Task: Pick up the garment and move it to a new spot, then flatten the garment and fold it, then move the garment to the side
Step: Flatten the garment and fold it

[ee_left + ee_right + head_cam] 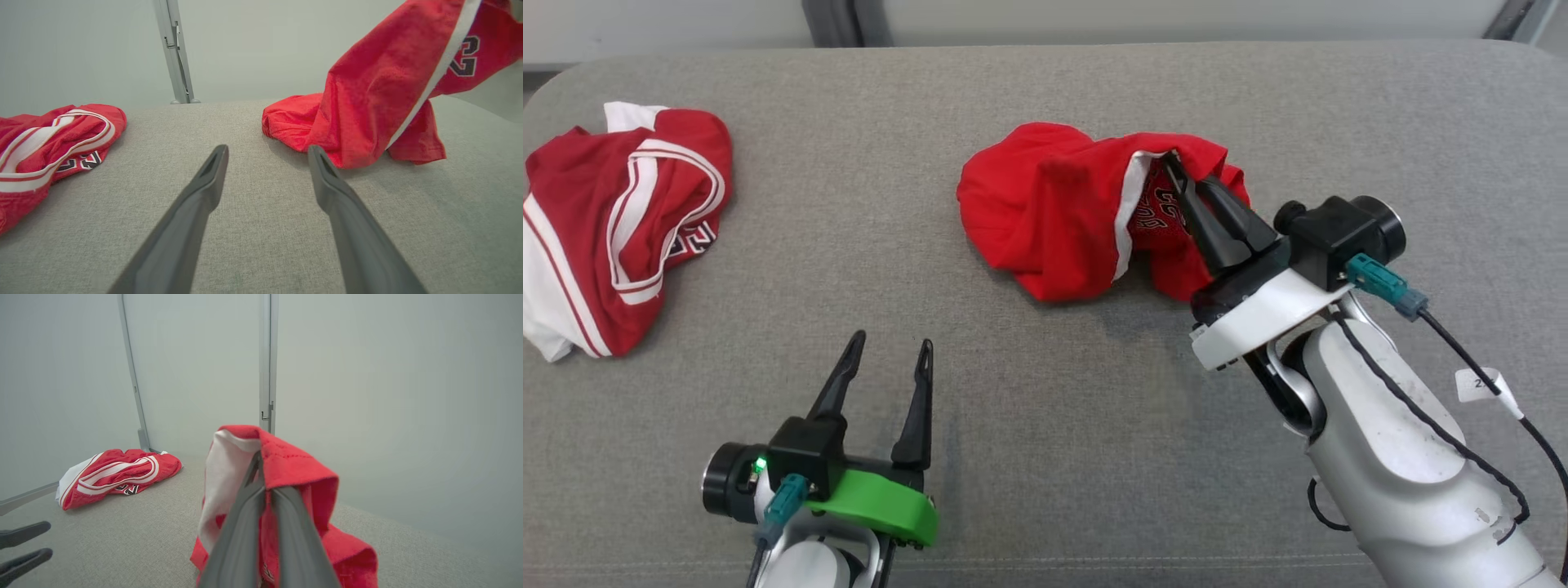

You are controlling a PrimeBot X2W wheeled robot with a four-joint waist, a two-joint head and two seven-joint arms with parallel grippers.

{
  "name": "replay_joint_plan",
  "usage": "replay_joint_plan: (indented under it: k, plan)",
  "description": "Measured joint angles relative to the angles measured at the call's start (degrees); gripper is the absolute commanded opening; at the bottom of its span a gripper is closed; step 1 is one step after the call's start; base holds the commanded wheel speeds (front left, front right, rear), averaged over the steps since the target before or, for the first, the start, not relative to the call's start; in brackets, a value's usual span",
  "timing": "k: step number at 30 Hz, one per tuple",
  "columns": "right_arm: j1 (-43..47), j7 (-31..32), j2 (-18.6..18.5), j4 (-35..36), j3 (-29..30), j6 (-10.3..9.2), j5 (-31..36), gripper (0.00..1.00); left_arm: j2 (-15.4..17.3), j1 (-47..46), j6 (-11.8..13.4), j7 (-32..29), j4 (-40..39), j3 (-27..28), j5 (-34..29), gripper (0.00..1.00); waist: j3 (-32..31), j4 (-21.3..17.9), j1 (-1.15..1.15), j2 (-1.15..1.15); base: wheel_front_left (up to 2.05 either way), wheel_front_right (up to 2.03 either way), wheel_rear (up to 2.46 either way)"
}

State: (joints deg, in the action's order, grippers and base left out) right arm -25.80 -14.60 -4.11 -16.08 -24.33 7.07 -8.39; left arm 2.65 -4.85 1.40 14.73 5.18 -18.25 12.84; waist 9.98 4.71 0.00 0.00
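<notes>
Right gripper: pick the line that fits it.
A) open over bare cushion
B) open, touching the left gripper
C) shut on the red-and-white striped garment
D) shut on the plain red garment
D: the right gripper has its fingers pressed together on a fold of the red garment, that fold raised above the grey cushion.

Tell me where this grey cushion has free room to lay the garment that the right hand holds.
Widest bare patch: the middle of the cushion, between the striped garment at the left end and the red garment pinched by the right hand. Also bare: the strip between the open left hand and the right forearm. Crowded: the left end.
</notes>
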Motion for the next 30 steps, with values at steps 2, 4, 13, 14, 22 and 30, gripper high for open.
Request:
replay_joint_plan:
  k: [2,4,13,14,22,30]
  plan:
    - [-0.01,0.00,-0.31,1.13,0.70,0.00,-1.04,0.00,-0.01,-0.09,-0.75,0.00,1.66,-0.77,0.07,1.00,-0.50,-1.12,0.00,0.00,0.00,0.00,0.00]
    - [0.01,0.00,-0.93,2.16,1.46,0.00,-1.35,0.00,-0.01,-0.19,-1.44,0.00,3.18,-1.43,0.20,1.00,-1.02,-2.17,0.00,0.00,0.00,0.00,0.00]
    - [0.07,0.00,-4.76,5.31,6.49,-0.02,-1.79,0.00,-0.01,-2.43,-2.50,0.00,6.89,-4.15,2.24,1.00,-3.22,-6.55,0.00,0.00,0.00,0.00,0.00]
    - [0.15,0.00,-5.24,5.38,7.25,-0.03,-1.89,0.00,0.00,-2.49,-2.52,0.00,7.05,-4.15,2.61,1.00,-3.33,-6.95,0.00,0.00,0.00,0.00,0.00]
    - [2.61,0.00,-7.87,5.39,10.66,-0.59,-2.90,0.00,0.00,-3.77,-3.71,0.00,9.22,-5.95,4.90,1.00,-3.26,-9.79,0.00,0.00,0.00,0.00,0.00]
    - [2.92,0.00,-7.88,6.75,7.45,-0.52,-3.36,0.00,-0.04,-5.77,-4.17,0.00,9.56,-8.39,8.13,1.00,-2.58,-11.53,0.00,0.00,0.00,0.00,0.00]
